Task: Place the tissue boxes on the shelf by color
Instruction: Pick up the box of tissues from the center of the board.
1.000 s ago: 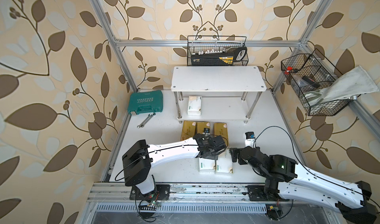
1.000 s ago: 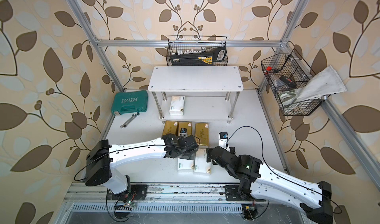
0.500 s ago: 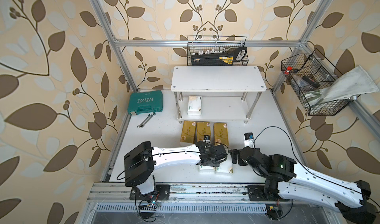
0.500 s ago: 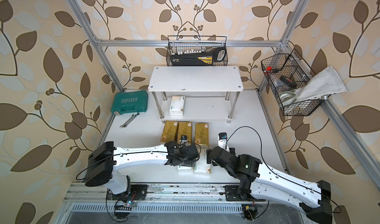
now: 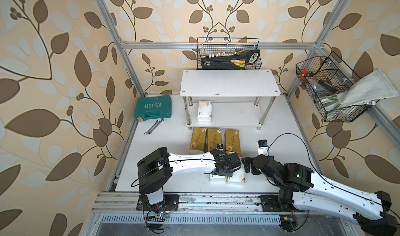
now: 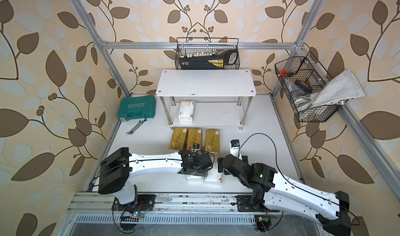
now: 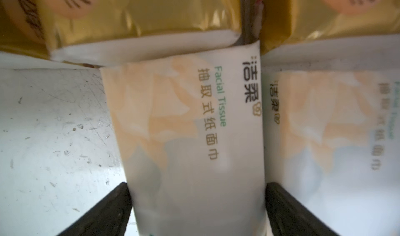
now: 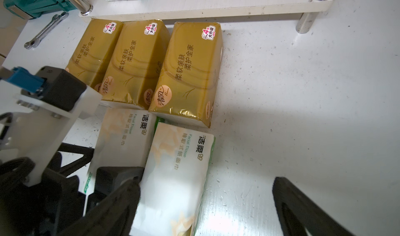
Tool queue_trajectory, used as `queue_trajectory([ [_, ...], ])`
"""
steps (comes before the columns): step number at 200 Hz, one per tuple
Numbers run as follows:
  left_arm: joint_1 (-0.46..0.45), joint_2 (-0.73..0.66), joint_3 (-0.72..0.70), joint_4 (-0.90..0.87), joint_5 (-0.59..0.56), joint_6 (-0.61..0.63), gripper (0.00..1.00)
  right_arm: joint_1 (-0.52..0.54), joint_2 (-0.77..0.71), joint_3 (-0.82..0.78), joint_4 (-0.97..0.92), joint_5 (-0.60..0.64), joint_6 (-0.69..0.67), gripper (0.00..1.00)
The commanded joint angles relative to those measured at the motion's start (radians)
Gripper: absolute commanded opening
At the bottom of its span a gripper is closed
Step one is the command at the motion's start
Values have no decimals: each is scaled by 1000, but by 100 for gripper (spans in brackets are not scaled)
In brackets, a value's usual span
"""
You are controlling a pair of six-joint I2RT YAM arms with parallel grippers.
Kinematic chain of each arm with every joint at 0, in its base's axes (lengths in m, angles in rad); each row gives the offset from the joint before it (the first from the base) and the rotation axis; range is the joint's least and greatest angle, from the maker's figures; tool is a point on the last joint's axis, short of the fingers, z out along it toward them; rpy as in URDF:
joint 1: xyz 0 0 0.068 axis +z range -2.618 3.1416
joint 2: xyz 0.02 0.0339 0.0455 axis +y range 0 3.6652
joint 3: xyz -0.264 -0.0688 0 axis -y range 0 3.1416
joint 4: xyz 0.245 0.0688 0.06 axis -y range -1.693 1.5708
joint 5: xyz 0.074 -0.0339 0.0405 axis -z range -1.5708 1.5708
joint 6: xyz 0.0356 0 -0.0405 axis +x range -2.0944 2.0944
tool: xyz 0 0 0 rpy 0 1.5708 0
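Three gold tissue boxes (image 5: 214, 140) (image 8: 134, 61) lie side by side on the table, just in front of the shelf (image 5: 229, 83). One white tissue box (image 5: 204, 111) lies on the shelf's lower board. Two more white ones (image 5: 236, 177) lie together near the table's front edge. My left gripper (image 7: 196, 184) is down over the left white box (image 7: 186, 137), open, with one finger along each long side. My right gripper (image 8: 206, 179) is open just right of it, and the right white box (image 8: 177, 170) lies below and just left of its fingers. The shelf's top board is bare.
A teal tool case (image 5: 154, 108) and a wrench (image 5: 154, 127) lie left of the shelf. One black wire basket (image 5: 228, 54) hangs behind the shelf. Another wire basket (image 5: 329, 89) with a cloth (image 5: 365, 92) hangs on the right wall.
My left gripper has come forward from the gold boxes' near ends and dropped over the left white box. The right arm has hardly moved. Both grippers stay open.
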Motion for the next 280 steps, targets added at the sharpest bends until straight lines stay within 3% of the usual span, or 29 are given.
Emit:
queue_trajectory([
  [1, -5, 13, 20, 8, 24, 15, 99, 5, -3, 21, -13, 10, -15, 99],
  [63, 1, -29, -73, 7, 43, -19, 99, 6, -12, 25, -15, 15, -15, 99],
  [167, 2, 14, -70, 21, 104, 3, 99, 7, -34, 26, -31, 28, -46, 99],
  [228, -9, -70, -94, -28, 84, -5, 83, 6, -37, 28, -33, 33, -46, 99],
  [280, -46, -201, -20, -150, 17, -13, 82, 7, -31, 19, -15, 30, -38, 99],
])
